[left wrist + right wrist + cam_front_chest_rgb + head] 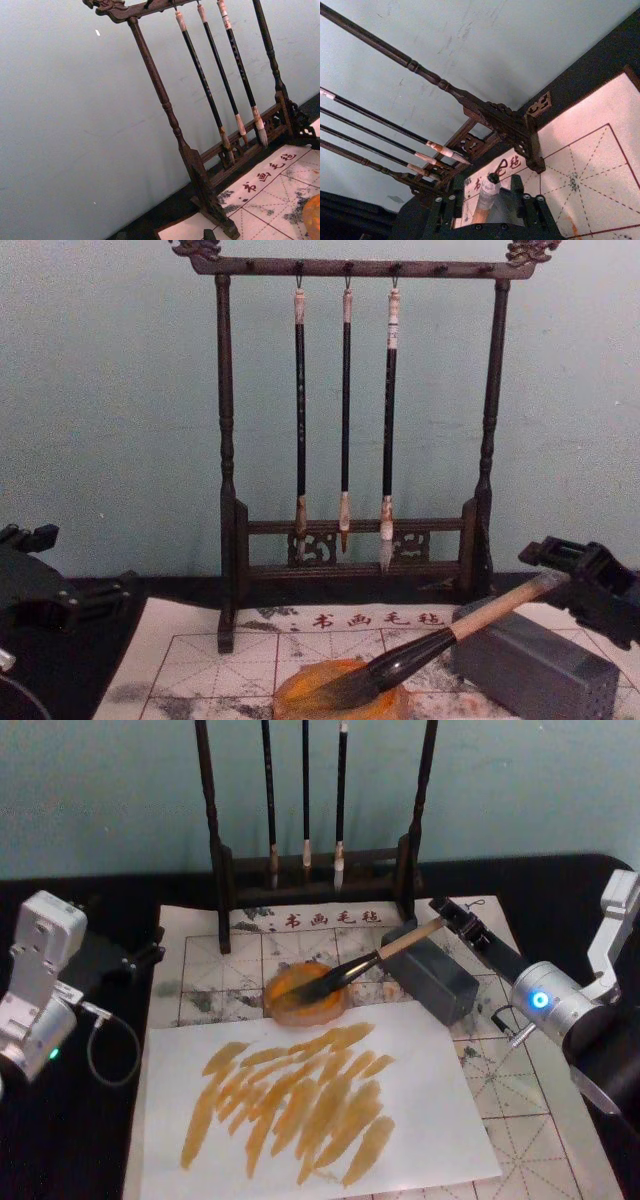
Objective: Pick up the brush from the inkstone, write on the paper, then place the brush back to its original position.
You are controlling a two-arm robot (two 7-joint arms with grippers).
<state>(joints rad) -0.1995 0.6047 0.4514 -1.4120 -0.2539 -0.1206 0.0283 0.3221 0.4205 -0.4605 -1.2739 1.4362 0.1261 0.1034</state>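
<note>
Bench (80, 1140) is lying dark under the whole setup; the rack (228, 490) is standing at the back with three thin brushes (345, 410) hanging from its top bar. The gridded felt mat (520, 1120) is lying in front of the rack, and the paper (440, 1120) is lying on it, already covered in amber strokes. The grey block (440, 982) is sitting just right of the inkstone (290, 1005). The brush (350, 970) is lying slanted, bristles resting in the inkstone, handle propped across the block's near top edge. The right gripper (575, 575) is sitting at the handle's upper end; in the right wrist view the whitish cap (490, 189) is showing between the fingers (532, 212), which are standing spread on either side and not visibly pressing it. Whether contact is being made, cannot tell. The left gripper (140, 960) is parked at the mat's left edge, fingers open. Judgement: writing appears done and the brush is back in place, or release is in progress. Risk: a retreat that drags the cord loop or cap could be rolling the handle off the block, flicking ink onto the mat or tipping the inkstone; retreat along the handle axis looks safest.
</note>
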